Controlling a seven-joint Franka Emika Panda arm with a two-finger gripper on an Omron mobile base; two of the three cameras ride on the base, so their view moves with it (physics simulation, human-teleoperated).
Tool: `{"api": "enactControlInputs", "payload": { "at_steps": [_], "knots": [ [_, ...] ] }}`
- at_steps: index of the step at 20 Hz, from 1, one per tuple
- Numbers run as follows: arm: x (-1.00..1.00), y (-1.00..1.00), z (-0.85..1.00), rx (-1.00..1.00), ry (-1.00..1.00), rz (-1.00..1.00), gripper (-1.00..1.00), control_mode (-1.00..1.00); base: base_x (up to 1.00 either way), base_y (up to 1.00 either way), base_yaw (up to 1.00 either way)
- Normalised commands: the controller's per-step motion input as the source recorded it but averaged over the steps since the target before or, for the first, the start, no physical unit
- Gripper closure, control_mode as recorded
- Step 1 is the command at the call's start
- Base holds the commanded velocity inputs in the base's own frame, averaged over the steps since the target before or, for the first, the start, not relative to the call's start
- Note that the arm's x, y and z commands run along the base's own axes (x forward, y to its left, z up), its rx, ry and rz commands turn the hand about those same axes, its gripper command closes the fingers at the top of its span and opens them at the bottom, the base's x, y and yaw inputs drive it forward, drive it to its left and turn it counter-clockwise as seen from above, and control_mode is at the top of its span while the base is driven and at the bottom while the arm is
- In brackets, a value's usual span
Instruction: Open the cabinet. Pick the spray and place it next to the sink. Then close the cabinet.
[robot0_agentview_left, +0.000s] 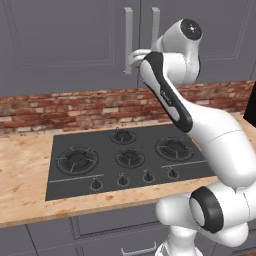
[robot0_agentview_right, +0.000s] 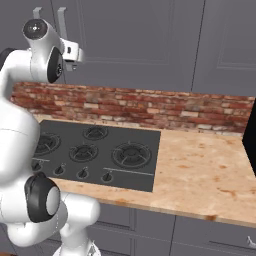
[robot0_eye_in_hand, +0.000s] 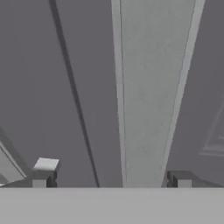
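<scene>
Gripper (robot0_eye_in_hand: 111, 179) is wide open, holding nothing, straddling the silver handle (robot0_eye_in_hand: 148, 92) of the cabinet (robot0_agentview_left: 60, 35) at the frame's top. If it closes off-center, it'll probably slip off.

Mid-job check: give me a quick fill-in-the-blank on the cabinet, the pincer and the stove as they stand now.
1. The wide dark-grey wall cabinet has both doors ____.
2. The pincer is ____, its tips either side of a long silver bar handle.
3. The black cooktop has ____ burners.
4. The wall behind it is red ____.

Missing: shut; open; four; brick
</scene>
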Motion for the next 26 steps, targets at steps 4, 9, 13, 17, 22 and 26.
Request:
{"api": "enactControlInputs", "payload": {
  "at_steps": [4,9,13,17,22,26],
  "knots": [
    [0.13,0.03,-0.05,-0.02,0.0,-0.11,-1.0,-1.0,0.0,0.0,0.0],
    [0.12,0.0,-0.02,0.0,0.0,-0.16,-1.0,-1.0,0.0,0.0,0.0],
    [0.0,-0.02,0.0,0.0,0.0,-0.17,-1.0,-1.0,0.0,0.0,0.0],
    [0.0,0.0,0.06,0.0,-0.01,-0.1,-1.0,-1.0,0.0,0.0,0.0],
    [0.0,-0.06,0.12,0.0,-0.01,0.0,-1.0,-1.0,0.0,0.0,0.0],
    [0.0,-0.12,0.08,0.0,-0.01,0.0,-1.0,-1.0,0.0,0.0,0.0]
  ]
}}
